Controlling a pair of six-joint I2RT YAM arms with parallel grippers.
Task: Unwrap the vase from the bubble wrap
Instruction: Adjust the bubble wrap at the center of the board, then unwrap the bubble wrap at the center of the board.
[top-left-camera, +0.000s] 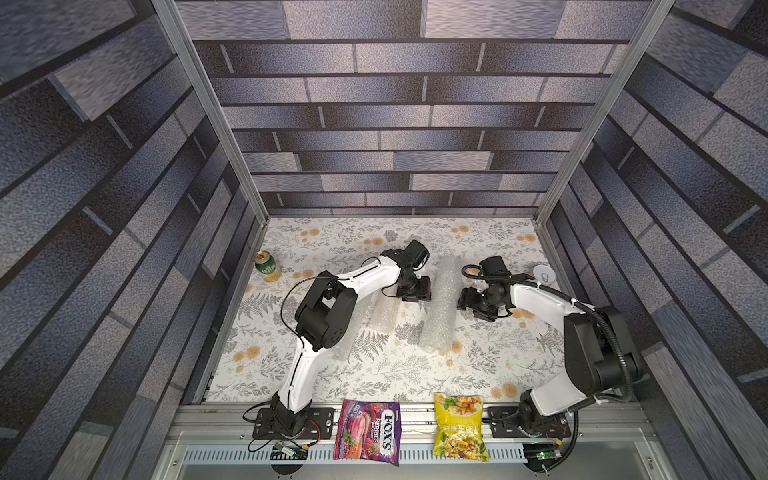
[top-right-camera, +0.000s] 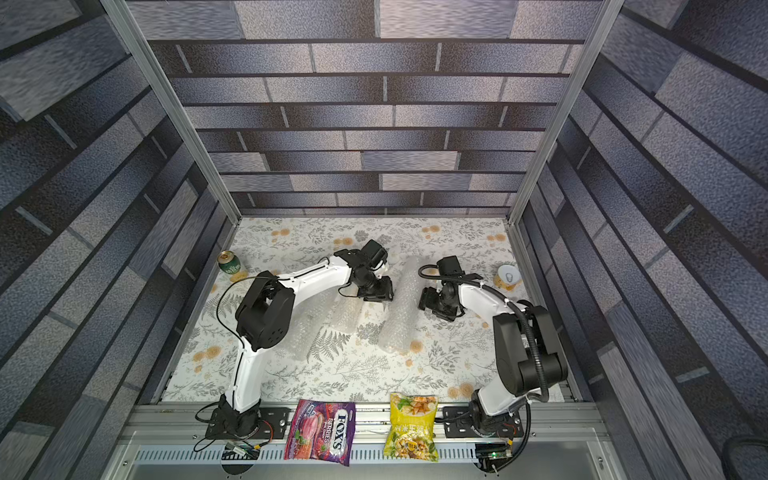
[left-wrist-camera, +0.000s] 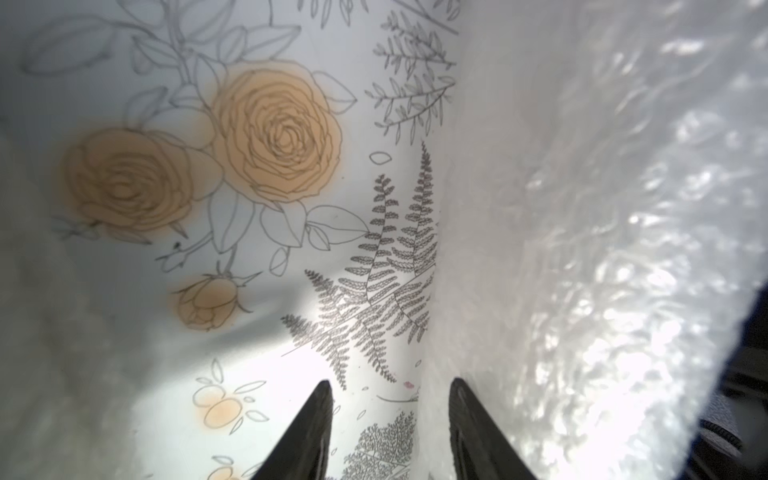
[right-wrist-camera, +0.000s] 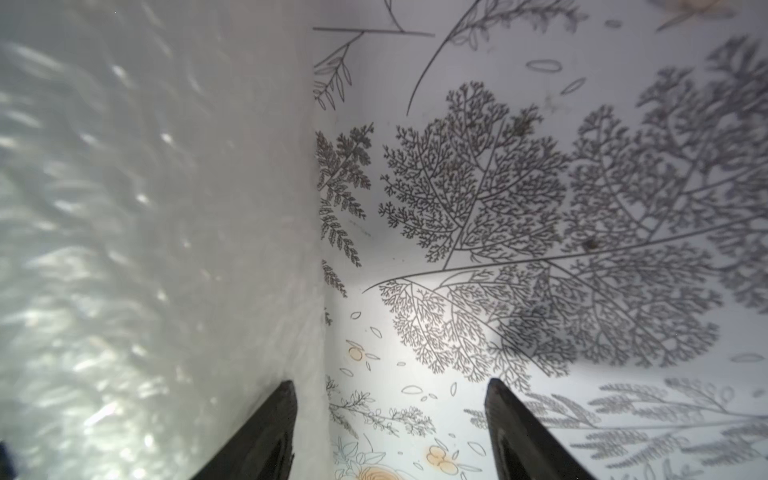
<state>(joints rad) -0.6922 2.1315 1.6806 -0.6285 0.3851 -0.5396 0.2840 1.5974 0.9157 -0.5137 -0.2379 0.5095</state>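
A: Black left end effector (left-wrist-camera: 390, 386): how is it set?
B: Released, jaws parted beside the bubble wrap (top-left-camera: 440, 307), which is laid on the desk (top-left-camera: 415, 374) between both arms; right end effector (right-wrist-camera: 390, 383) likewise released.

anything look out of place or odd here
A purple foil candy bag and a yellow snack bag lie across the grey metal rail at the front, off the floral-print table and overhanging the rail's edge. Nothing looks spilled or damaged.
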